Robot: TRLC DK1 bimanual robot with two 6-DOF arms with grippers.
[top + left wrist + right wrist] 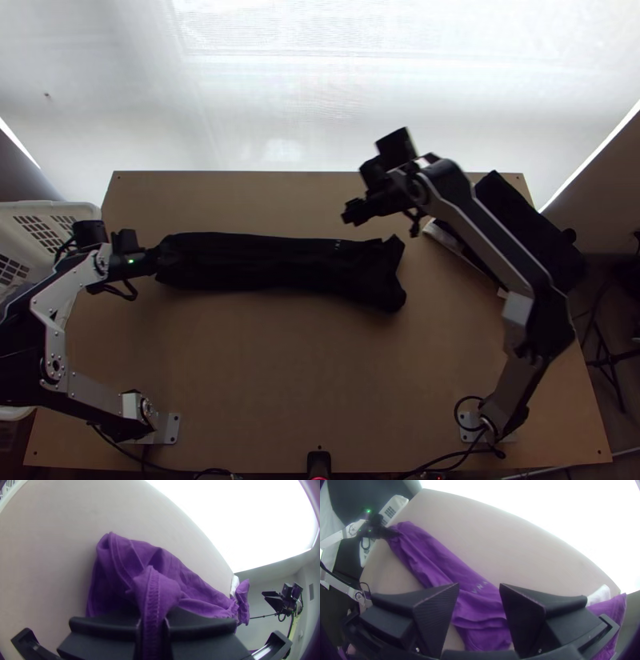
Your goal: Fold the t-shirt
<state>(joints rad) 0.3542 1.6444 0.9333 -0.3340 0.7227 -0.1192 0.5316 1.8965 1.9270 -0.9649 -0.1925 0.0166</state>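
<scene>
across the table point(264, 376), the t-shirt point(272, 264) stretches from between the left fingers point(158, 259).

Silver-grey links point(94, 394) are joined by black joints point(552, 320), dotted with small screws point(54, 366); a green light point(131, 261) is mounted near the left wrist; black cables point(458, 412) are looped.

"Where could a hand pass?"

"Bare tabletop point(320, 384) runs between the arms' bases point(170, 428) and up to the t-shirt point(280, 264). Cables point(448, 460) seem to lie along the near edge, though it's dim there."

"And behind the shirt?"

"A bare strip, but the right pincer point(352, 213) hangs above it. That arm point(490, 229) slants across the right side, beside a second cloth point(520, 212)."

"Left?"

"Blocked: the left arm point(54, 336), its pincer point(162, 258) clamped on the shirt's end, a white basket point(48, 206) behind."
</scene>
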